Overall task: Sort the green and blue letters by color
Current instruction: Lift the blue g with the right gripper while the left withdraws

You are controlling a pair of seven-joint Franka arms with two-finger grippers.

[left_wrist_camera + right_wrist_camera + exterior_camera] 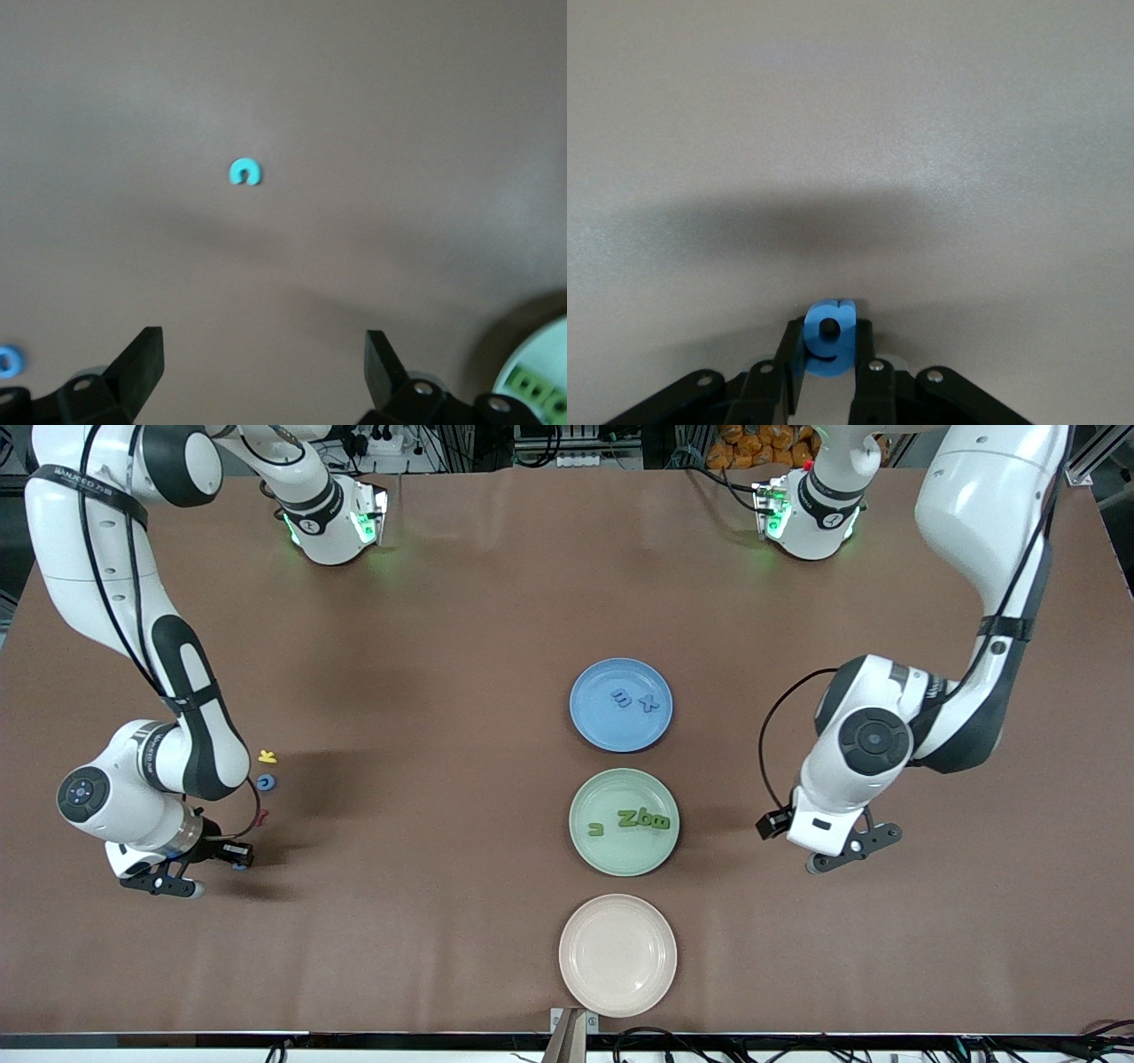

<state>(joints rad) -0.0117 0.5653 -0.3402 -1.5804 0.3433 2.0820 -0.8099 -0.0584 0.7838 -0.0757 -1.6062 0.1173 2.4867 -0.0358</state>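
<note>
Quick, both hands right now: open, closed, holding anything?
Left hand: open, empty, beside the pale green plate.
Right hand: closed on a small flat blue letter piece, low over the brown table.

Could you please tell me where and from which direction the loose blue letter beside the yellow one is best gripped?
Come straight down from above on the blue letter: it lies flat on the table, so only its outer edges offer a hold. Pinch across its round outline, probably keeping the fingers off the yellow letter close by.
</note>
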